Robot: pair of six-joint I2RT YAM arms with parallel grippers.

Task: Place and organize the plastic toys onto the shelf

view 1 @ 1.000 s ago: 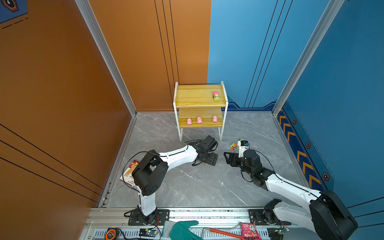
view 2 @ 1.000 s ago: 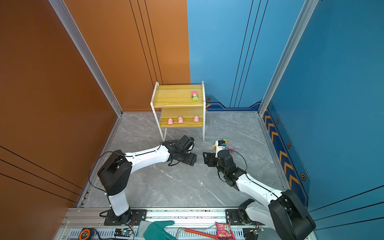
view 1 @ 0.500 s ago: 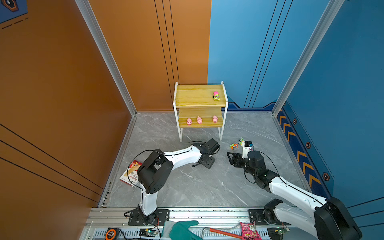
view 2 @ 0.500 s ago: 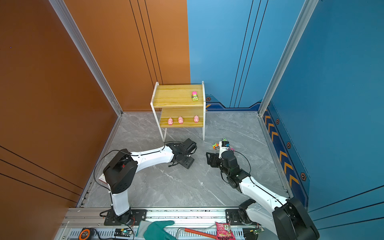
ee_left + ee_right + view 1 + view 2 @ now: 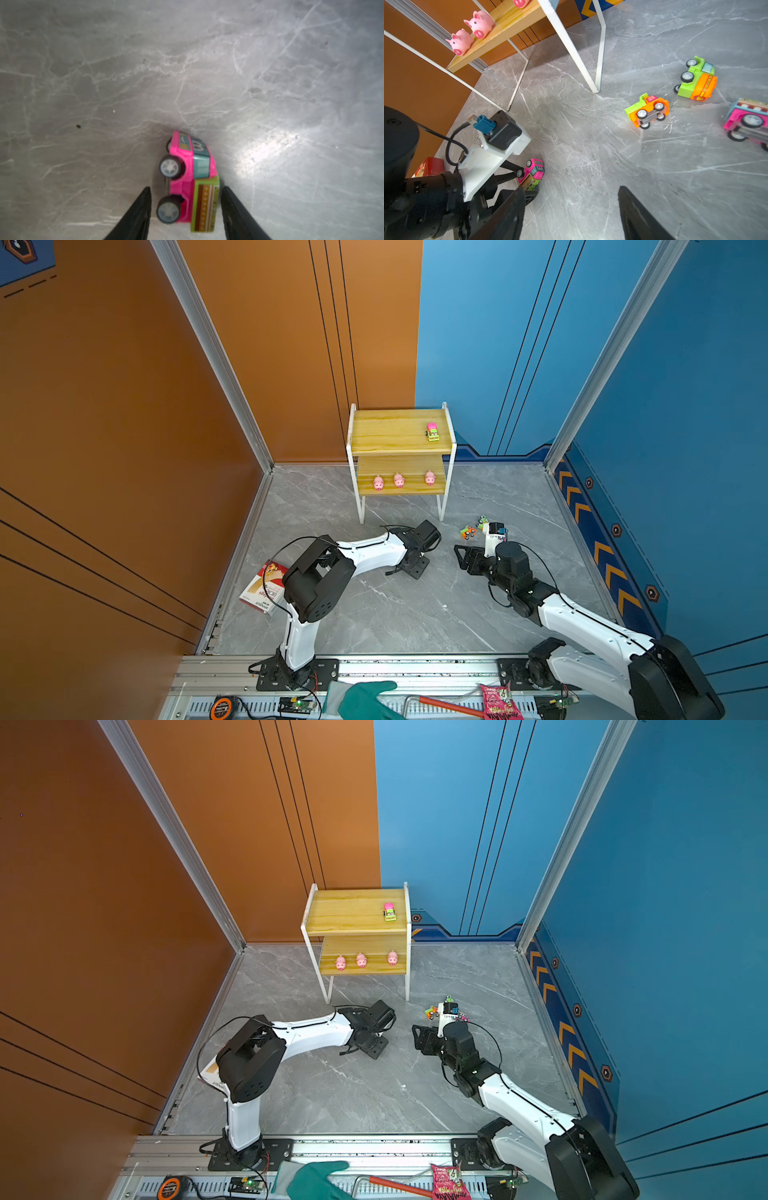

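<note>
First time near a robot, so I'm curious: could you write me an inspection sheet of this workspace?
Surface: grey marbled floor.
Job's things: shelf carries three pigs on its lower board, shelf-top truck above; orange truck, green truck and striped pink truck lie on the floor; tipped truck on its side.
Clutter: red box; glove, tape measure, snack packet by the front rail.
Claws: left claw open astride the tipped truck; right claw open, empty.
Cables: black cable looping from the left wrist camera.
Surroundings: orange wall, blue wall.
</note>
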